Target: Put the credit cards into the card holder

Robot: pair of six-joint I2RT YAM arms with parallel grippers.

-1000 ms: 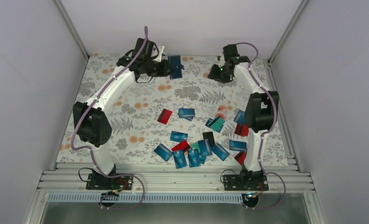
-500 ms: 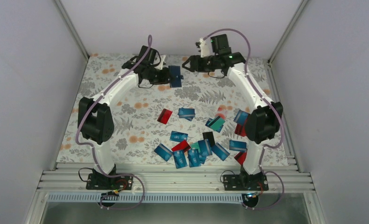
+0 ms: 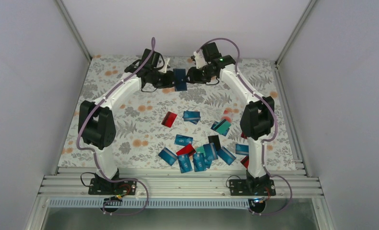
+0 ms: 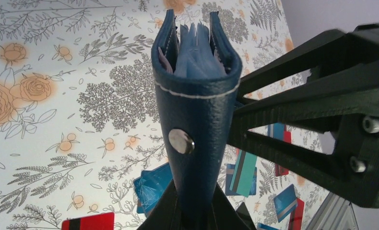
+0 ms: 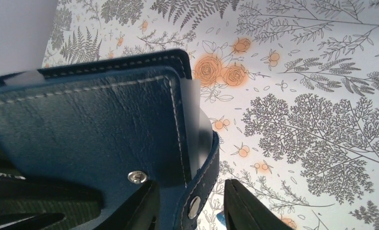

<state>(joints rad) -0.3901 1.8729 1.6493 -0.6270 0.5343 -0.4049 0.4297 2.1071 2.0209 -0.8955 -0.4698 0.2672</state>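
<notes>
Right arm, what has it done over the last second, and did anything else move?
The right gripper swung left from the far right side to the card holder, its open fingers now straddling one edge. The left gripper, shut on the holder, brought it slightly nearer. The loose cards stayed put.

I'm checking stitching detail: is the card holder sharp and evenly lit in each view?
Top external: soft even light, faint shadows, but the card holder is too small for detail. Left wrist: in focus, seam and snap crisp, no glare. Right wrist: grain and stitching sharp; the wall at top left is plain dull grey.
</notes>
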